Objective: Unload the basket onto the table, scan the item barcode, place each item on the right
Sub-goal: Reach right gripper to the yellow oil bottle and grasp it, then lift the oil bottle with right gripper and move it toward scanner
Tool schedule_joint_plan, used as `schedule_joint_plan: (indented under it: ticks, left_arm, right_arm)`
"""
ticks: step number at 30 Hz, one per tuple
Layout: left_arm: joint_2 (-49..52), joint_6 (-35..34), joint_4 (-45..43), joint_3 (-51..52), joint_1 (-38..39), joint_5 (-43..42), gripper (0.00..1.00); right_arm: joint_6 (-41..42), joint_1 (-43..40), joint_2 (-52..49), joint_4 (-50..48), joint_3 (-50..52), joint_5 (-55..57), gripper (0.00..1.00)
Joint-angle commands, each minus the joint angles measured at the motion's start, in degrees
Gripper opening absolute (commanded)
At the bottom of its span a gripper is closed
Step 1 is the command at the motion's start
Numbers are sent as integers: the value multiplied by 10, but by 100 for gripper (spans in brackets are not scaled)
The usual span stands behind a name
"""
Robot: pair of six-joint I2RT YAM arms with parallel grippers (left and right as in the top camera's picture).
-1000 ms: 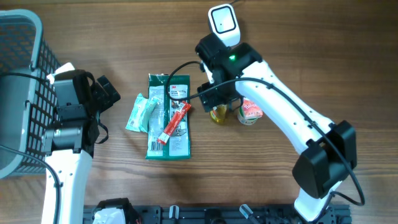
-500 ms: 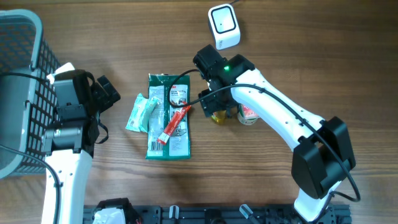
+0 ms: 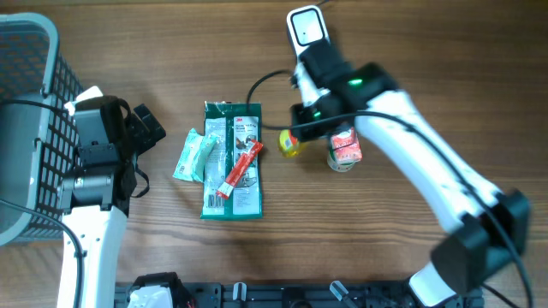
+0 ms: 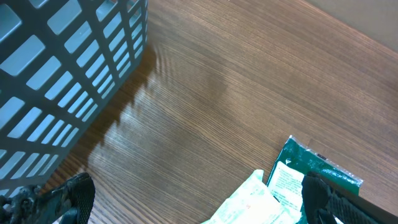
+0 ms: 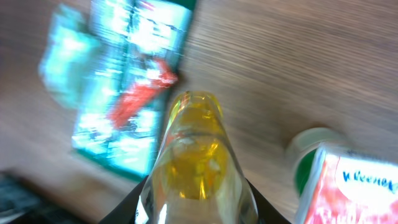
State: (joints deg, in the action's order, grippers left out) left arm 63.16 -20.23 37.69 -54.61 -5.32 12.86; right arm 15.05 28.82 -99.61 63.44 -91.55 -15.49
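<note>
A clear bottle of yellow liquid (image 5: 198, 155) fills the middle of the blurred right wrist view, with my right gripper (image 5: 198, 202) shut on its body from both sides. From overhead the bottle (image 3: 289, 143) pokes out leftward from the right gripper (image 3: 301, 135), just right of the green packet (image 3: 231, 162). The white barcode scanner (image 3: 306, 27) stands at the back of the table, behind the right arm. My left gripper (image 3: 139, 128) is open over bare wood at the left, holding nothing; its fingers (image 4: 74, 194) show in the left wrist view.
A grey mesh basket (image 3: 26, 128) stands at the far left. On the green packet lies a red stick pack (image 3: 241, 168), with a pale green pouch (image 3: 195, 156) beside it. A red and white carton (image 3: 344, 147) stands under the right arm.
The right gripper has closed on the yellow bottle and taken it up from beside the carton. The right arm has risen a little and turned its gripper. The left arm has not moved.
</note>
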Motion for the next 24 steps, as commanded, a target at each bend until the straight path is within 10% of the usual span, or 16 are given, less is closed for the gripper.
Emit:
schedule_joint_plan:
  ticks: [1,13,24]
  left_arm:
    - [-1,5,-1,-5,-2,9,100]
    - [-1,5,-1,-5,-2,9,100]
    - [-1,5,-1,-5,-2,9,100]
  right_arm:
    - [-50,-86,64,3,-23,-285,6]
    - [-103,-218,68,43,-23,-666,5]
    - [-46,-255,68,-9,-23,-555,4]
